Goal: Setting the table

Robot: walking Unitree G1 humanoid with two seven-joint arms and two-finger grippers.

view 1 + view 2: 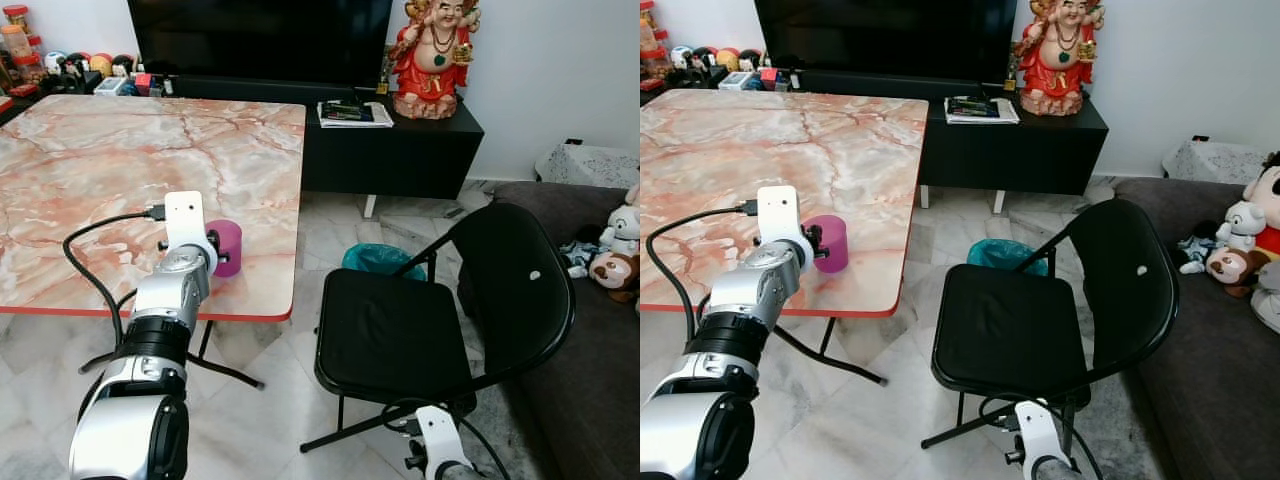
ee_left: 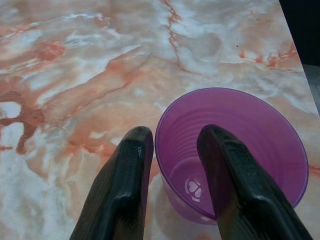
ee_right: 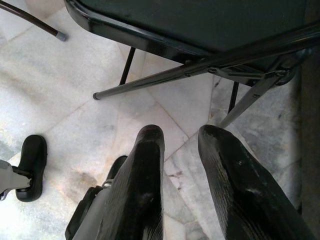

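A purple plastic cup (image 1: 229, 247) stands upright and empty near the front right corner of the pink marble table (image 1: 120, 170). My left gripper (image 2: 175, 132) is open over the cup's (image 2: 250, 145) rim. One finger (image 2: 225, 170) reaches inside the cup and the other finger (image 2: 125, 175) is outside the wall, with a gap between the inner finger and the wall. The left arm (image 1: 170, 310) stretches over the table's front edge. My right gripper (image 3: 181, 131) hangs low beside the chair, fingers apart above the floor with nothing between them.
A black folding chair (image 1: 400, 330) stands right of the table. Behind it sit a teal bin (image 1: 378, 260), a black TV console (image 1: 400, 140) with a red statue (image 1: 435, 55), and a dark sofa (image 1: 590, 340) with soft toys. Small items stand behind the table's far left edge.
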